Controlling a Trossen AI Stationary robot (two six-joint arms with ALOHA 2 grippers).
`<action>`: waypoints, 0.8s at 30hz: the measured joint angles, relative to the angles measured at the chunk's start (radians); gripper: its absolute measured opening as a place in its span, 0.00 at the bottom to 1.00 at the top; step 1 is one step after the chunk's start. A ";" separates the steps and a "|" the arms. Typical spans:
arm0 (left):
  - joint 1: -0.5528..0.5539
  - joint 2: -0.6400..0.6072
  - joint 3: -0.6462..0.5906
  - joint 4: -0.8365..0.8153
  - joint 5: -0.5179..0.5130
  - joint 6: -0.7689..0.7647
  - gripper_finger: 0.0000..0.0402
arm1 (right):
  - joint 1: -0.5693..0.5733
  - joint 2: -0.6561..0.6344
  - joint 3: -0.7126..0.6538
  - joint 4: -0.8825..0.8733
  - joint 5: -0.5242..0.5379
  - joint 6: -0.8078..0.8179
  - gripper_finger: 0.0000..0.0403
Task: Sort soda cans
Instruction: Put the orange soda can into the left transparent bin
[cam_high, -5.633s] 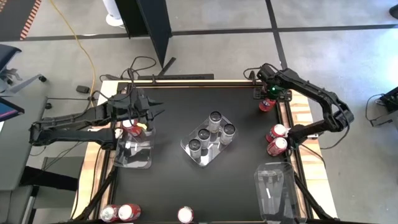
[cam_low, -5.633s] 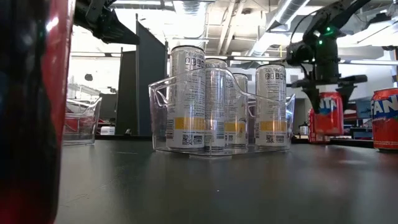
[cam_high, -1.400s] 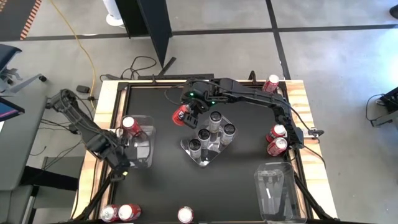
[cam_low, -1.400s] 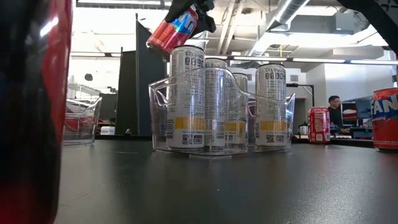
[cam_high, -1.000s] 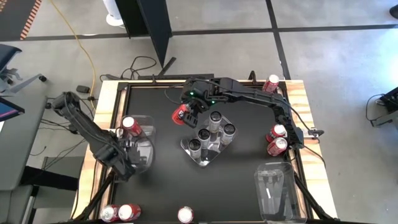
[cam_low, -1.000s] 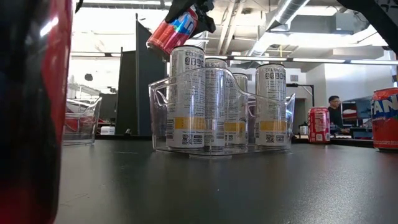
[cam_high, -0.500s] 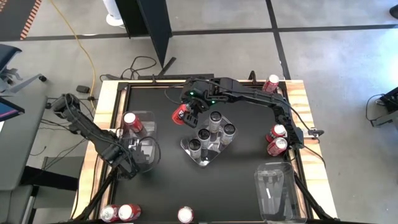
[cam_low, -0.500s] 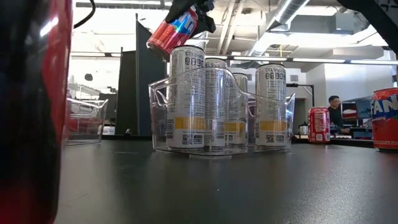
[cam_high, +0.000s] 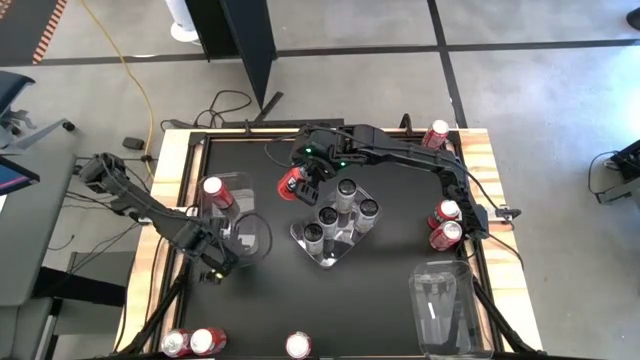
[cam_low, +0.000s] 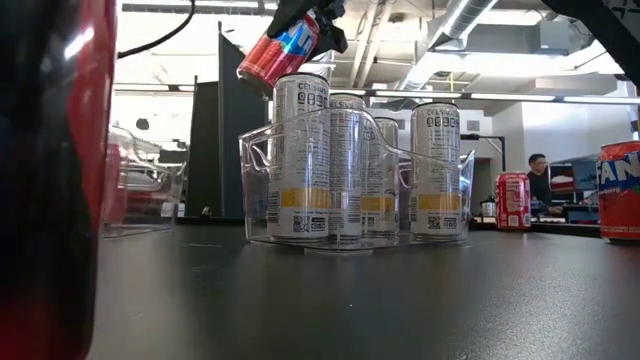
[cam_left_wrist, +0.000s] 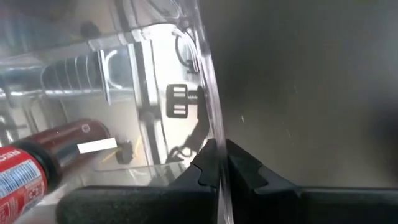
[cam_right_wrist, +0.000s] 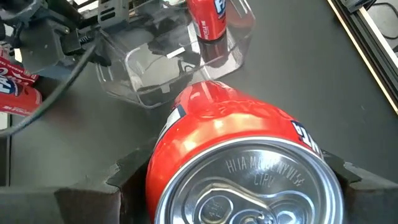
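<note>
Left gripper (cam_left_wrist: 217, 163) jaws pinching clear tray (cam_high: 243, 232) wall, right gripper (cam_high: 300, 180) jaws holding red can (cam_high: 291, 185), fingers mostly hidden.

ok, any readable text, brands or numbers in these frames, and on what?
"FAN": red can at the low view's right edge, the word cut off by the frame.
Silver cans: "CELSIUS" at the top, other print too small to read.
Lifted red can: embossed lid lettering and side logo not legible.

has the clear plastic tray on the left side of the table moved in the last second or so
Yes. The clear plastic tray, pinched at its wall by the left gripper, has slid and swung toward the fixed middle tray of silver cans.
</note>
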 joint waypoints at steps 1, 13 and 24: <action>0.012 0.003 0.000 0.013 -0.001 0.027 0.00 | 0.000 0.000 0.000 0.000 0.000 0.000 0.76; 0.143 0.085 0.007 0.137 0.037 0.297 0.00 | -0.001 0.000 0.000 -0.007 0.000 -0.003 0.76; 0.215 0.091 0.040 0.239 0.048 0.426 0.00 | -0.009 0.000 0.000 -0.021 0.000 -0.004 0.76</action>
